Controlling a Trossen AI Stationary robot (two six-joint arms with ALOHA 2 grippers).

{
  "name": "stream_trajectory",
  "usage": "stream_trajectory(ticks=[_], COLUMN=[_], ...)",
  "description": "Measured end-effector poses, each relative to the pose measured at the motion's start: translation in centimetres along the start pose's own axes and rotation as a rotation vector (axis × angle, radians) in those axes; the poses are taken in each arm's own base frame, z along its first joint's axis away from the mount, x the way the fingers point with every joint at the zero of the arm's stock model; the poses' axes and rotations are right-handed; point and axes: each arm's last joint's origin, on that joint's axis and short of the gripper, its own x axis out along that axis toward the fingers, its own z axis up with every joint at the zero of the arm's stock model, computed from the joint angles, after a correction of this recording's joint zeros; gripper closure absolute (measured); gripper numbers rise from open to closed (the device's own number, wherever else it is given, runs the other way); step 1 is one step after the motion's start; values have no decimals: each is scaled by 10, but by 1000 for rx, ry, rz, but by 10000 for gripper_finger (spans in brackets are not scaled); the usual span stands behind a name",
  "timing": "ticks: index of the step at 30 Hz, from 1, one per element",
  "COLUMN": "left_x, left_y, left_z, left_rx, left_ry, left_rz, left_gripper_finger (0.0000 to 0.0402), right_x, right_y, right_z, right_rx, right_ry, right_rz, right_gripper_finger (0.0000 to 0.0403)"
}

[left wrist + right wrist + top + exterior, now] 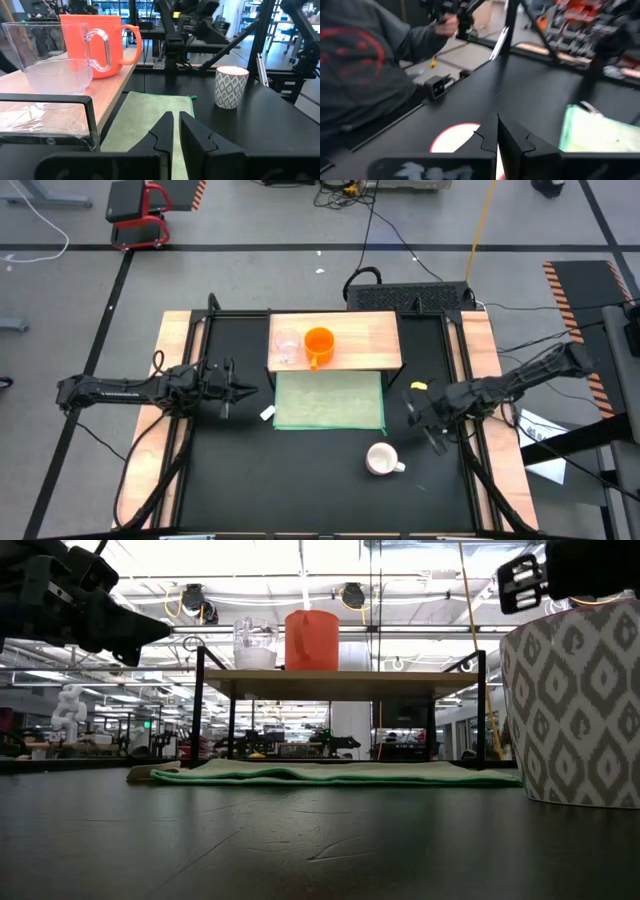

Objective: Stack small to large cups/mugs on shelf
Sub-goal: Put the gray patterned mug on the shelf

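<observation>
Cups first, seen from above: the clear cup [287, 346] and the orange mug [318, 345] stand side by side on the shelf [370, 340], while the white mug [381, 459] sits on the black tabletop [250, 480], well apart from the shelf, beyond the green mat [330, 400]. The left gripper [243, 389] reaches level toward the shelf from the mat's left side; the right gripper [418, 412] lies to the right of the mat and the white mug.

The low view alone shows the shelf raised on dark legs behind the mat, and the white mug's grey diamond pattern [575, 710] close up.

Left wrist view: the clear cup [55, 62] proves to have a handle, and the orange mug [97, 42] stands just behind it. The left fingers [162, 132] stand almost together, a thin gap between them, grasping nothing.

Right wrist view: the right fingers [487, 137] are pressed together, empty, in front of the white mug's rim [452, 137]. A person's dark sleeve [360, 60] shows beyond the tabletop.
</observation>
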Motion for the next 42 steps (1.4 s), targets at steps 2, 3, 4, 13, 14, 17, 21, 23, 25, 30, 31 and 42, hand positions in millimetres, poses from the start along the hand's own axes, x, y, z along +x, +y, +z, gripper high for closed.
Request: stream_trajectory(ticks=[2,3,4,13,14,17,21,23,25,30,31,42], left_x=[0,0,0,0,0,0,0,0,0,0,0,0], left_y=[0,0,0,0,0,0,0,0,0,0,0,0], left_z=[0,0,0,0,0,-1,-3,-4,-5,-5,-5,-4], left_rx=[0,0,0,-1,-1,-2,2,9,10,13,13,9], left_ry=[0,0,-1,4,4,13,30,41,49,47,47,45], left_rz=[0,0,0,0,0,0,1,1,0,1,1,0], left_gripper_finger=[369,369,369,369,369,369,369,369,369,369,369,369], right_x=[12,17,22,41,40,38,33,33,32,34,36,55], right_y=[1,1,0,-10,-10,-10,-8,-8,-7,-6,-5,-6], right_z=[6,8,12,42,44,45,46,47,47,43,42,28], right_rx=[2,5,9,54,65,105,203,246,282,361,377,424], right_ry=[38,59,77,325,332,378,471,490,499,537,543,611], right_rz=[23,33,38,-159,-166,-170,-156,-160,-143,-107,-96,-77], right_gripper_finger=[402,401,398,304,290,251,222,217,216,219,219,220])
